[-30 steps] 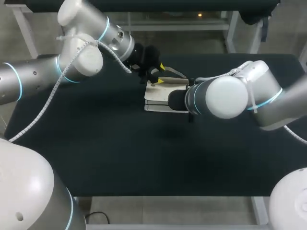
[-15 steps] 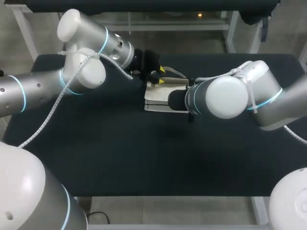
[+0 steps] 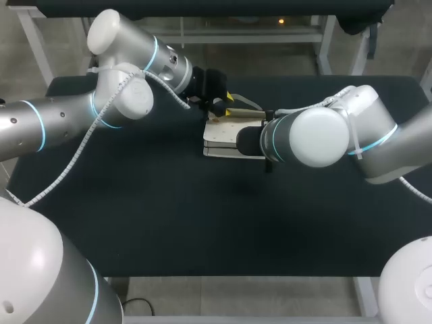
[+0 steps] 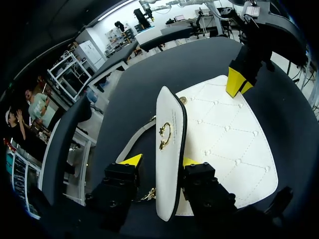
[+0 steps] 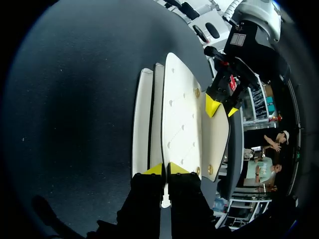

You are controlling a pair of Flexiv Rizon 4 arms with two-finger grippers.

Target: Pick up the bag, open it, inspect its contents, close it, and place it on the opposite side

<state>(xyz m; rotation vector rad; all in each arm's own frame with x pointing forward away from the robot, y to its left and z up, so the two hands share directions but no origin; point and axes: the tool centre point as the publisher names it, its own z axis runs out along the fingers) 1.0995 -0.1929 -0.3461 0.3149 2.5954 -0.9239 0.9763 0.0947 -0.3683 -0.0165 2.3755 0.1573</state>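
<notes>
A white quilted bag (image 3: 226, 131) lies flat near the far middle of the black table. Its flap (image 4: 168, 129), with a gold clasp, stands raised on edge between the fingers of my left gripper (image 4: 160, 160). The flap touches one finger and a dark gap shows at the other, so this gripper is open. From the right wrist view the left gripper (image 5: 221, 108) sits at the flap's (image 5: 218, 137) end. My right gripper (image 5: 165, 169) is shut on the bag's (image 5: 182, 119) thin near edge. In the head view the right wrist hides it.
The bag's pale strap (image 3: 246, 102) trails behind it toward the table's far edge. The black tabletop (image 3: 169, 216) stretches wide in front of the bag and to both sides. My right arm's thick wrist (image 3: 314, 138) hangs over the bag's right end.
My left arm has swung its elbow and wrist a little to the right, keeping its gripper at the flap. The right arm and the bag's body have stayed still.
</notes>
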